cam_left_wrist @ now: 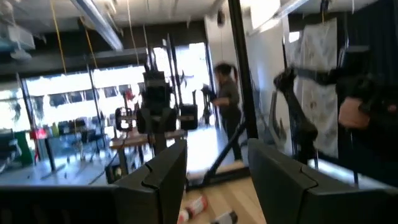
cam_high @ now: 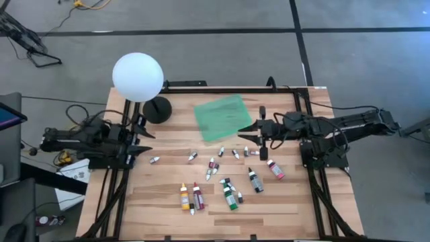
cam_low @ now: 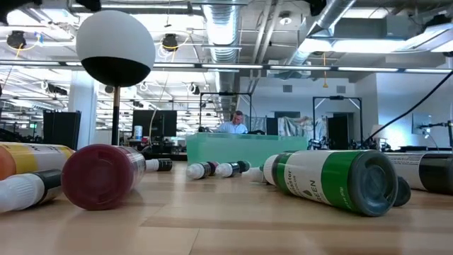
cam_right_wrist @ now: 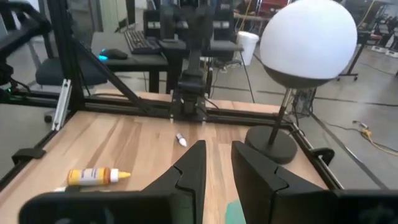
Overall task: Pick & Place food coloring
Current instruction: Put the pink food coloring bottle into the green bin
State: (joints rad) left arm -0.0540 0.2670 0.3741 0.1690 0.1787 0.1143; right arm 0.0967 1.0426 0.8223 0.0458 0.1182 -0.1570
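Note:
The food coloring bottles lie on their sides on the wooden table: a yellow one (cam_high: 184,196), a red one (cam_high: 198,195), a green one (cam_high: 230,195), a dark one (cam_high: 254,180) and a pink one (cam_high: 275,168). Small droppers (cam_high: 193,156) lie farther back. In the low view the green bottle (cam_low: 333,180) and the red bottle (cam_low: 102,176) lie close to the camera. My left gripper (cam_high: 146,141) is raised at the table's left edge, open and empty (cam_left_wrist: 217,155). My right gripper (cam_high: 243,129) hangs by the green bin's right corner, slightly open and empty (cam_right_wrist: 219,149).
A green bin (cam_high: 223,117) lies at the back middle of the table. A lamp with a white globe (cam_high: 138,76) stands on a black base (cam_high: 157,109) at the back left. A black frame rims the table. A person stands in the room behind.

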